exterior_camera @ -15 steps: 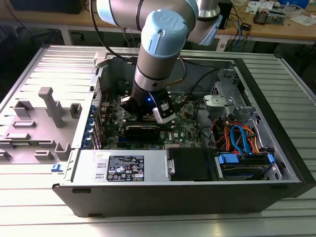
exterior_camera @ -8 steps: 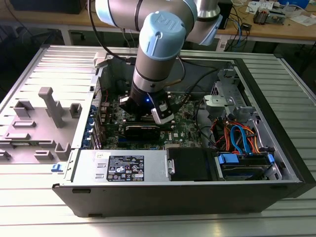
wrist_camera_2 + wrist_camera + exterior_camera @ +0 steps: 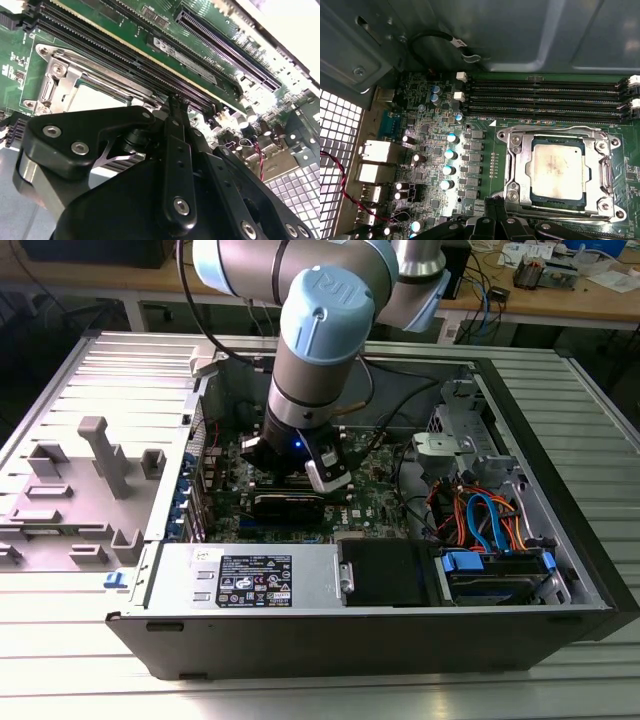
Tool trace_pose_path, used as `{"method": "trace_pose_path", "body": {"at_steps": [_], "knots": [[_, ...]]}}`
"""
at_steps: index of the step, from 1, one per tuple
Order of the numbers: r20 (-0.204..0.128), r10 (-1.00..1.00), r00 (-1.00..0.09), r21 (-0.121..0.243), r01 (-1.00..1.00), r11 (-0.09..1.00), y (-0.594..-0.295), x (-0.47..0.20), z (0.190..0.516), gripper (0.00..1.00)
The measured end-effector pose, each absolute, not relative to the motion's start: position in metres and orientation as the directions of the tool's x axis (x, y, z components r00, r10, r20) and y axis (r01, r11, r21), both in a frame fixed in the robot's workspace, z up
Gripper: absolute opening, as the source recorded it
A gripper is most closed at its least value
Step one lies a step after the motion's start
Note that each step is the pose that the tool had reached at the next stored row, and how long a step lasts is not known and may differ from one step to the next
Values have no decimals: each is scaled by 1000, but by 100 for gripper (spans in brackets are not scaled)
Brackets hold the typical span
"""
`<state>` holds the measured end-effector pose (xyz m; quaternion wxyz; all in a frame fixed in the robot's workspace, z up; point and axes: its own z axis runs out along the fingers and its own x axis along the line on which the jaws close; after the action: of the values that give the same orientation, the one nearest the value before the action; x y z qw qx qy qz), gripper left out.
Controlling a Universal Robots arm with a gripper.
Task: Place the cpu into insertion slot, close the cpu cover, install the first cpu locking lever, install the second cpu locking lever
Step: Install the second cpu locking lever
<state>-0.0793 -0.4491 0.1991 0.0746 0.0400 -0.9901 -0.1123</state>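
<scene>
— Black linkage plates of the gripper (image 3: 172,102) filled the foreground in the second wrist view. How did the jaws stand?

— Pressed together, as far as it showed: the two slim fingertips (image 3: 173,106) met in one narrow point with nothing between them. That point hung just beside the socket's edge, next to the long black memory slots (image 3: 150,62).

— And the chip?

— The cpu (image 3: 557,170) lay flat in the insertion slot (image 3: 516,186), its dull silver top facing up, in the first wrist view. The cpu cover (image 3: 592,172) lay down flat around it, its window framing the chip. The silvery frame also showed in the second wrist view, partly behind the gripper.

— Were the locking levers latched?

— I could not tell. Thin metal rods ran along the socket's sides, but their ends were not clear enough to judge.

— What surrounded it?

— Green motherboard (image 3: 485,150), with a row of silver-topped capacitors (image 3: 449,161) beside the socket and four memory slots running along one side of it.

— From outside?

— In the exterior view the arm (image 3: 320,330) reached straight down into the open computer case (image 3: 400,630), which lay on its side on a ribbed metal worktop (image 3: 300,695). A grey fixture plate (image 3: 90,490) sat towards the exterior view's left, and a bundle of orange and blue cables (image 3: 485,520) lay in the case towards its right.
</scene>
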Motion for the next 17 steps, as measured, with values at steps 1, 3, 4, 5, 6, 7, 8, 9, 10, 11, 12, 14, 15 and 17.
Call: {"method": "trace_pose_path", "body": {"at_steps": [1,3,4,5,6,7,8,9,10,11,12,14,15,17], "knots": [[139,-96,-986,228,-62,972,-449,-79,199,11],[139,-96,-986,228,-62,972,-449,-79,197,11],[139,-96,-986,228,-62,972,-449,-79,197,11],[139,-96,-986,228,-62,972,-449,-79,197,11],[139,-96,-986,228,-62,972,-449,-79,196,11],[139,-96,-986,228,-62,972,-449,-79,196,11],[139,-96,-986,228,-63,972,-449,-79,196,11],[139,-96,-986,228,-63,972,-449,-79,196,11],[139,-96,-986,228,-63,972,-449,-79,196,11],[139,-96,-986,229,-62,971,-449,-79,196,11],[138,-96,-986,229,-63,971,-449,-79,196,11],[138,-96,-986,228,-63,972,-449,-80,197,11],[139,-96,-986,228,-63,972,-448,-80,197,11],[139,-96,-986,228,-62,972,-448,-80,197,11]]}}
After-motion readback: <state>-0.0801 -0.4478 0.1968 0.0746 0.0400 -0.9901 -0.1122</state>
